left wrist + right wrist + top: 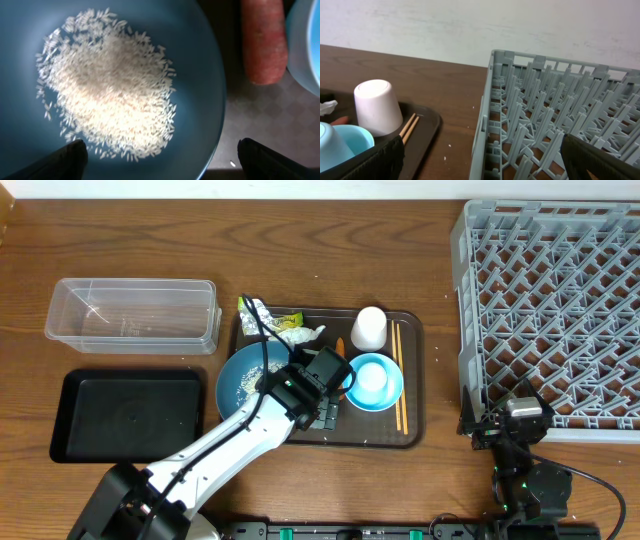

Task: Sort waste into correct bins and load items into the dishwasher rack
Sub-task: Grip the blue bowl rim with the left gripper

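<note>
Hovering with the left gripper [160,162] over the right rim of the large dark-blue bowl [200,55], one finger above the bowl's inside and the other above the dark brown serving tray [260,120], jaws spread wide and gripping nothing. Seeing in the left wrist view a heap of white rice grains [107,85] inside that bowl, the small orange carrot [263,42] lying on the tray just outside the rim, and the edge of the small light-blue bowl [306,40] right beside the carrot. Holding the right gripper [485,167] near the front left corner of the grey dishwasher rack [545,125], likewise wide open and gripping nothing. Finding on the serving tray, from overhead: the white cup [369,327] upside down behind the light-blue bowl, the two wooden chopsticks [400,375] lying side by side along the tray's right side, the crumpled white tissue [303,335] and the silver and yellow-green wrapper [262,313] at the back edge behind the dark-blue bowl. Noting left of the serving tray the clear plastic tub [135,315] and, nearer the robot, the shallow black tray [125,415]. Placing the rack at the right end of the table [150,230], apart from the serving tray.
</note>
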Controlling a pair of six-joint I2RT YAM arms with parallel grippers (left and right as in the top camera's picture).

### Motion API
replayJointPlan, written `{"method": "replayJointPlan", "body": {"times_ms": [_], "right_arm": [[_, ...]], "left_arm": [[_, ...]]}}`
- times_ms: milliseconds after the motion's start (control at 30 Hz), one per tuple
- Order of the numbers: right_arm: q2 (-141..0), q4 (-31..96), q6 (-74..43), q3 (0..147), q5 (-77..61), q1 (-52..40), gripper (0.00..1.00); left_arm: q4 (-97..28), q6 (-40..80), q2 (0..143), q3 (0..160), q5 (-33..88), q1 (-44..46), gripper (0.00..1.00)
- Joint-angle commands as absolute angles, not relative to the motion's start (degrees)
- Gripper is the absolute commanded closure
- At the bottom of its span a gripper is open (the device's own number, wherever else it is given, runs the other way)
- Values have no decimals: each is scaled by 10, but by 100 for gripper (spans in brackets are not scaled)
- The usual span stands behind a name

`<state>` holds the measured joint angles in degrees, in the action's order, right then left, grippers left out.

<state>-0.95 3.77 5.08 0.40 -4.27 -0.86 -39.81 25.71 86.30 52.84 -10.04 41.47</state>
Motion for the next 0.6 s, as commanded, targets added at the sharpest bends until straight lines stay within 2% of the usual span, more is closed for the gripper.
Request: {"method": "replayJointPlan", "body": {"times_ms": [0,233,367,567], "right_arm": [[-5,40,58,3,-41,-4,1],[-5,40,58,3,-41,-4,1],[-5,40,58,3,-41,-4,1],[-5,40,58,3,-41,-4,1]], "left_arm": [[-386,214,886,521,-97,416,2],[-365,210,950,521,-102,416,2],[-365,210,964,521,-116,416,8],[-356,210,960,521,-120,416,9]]}}
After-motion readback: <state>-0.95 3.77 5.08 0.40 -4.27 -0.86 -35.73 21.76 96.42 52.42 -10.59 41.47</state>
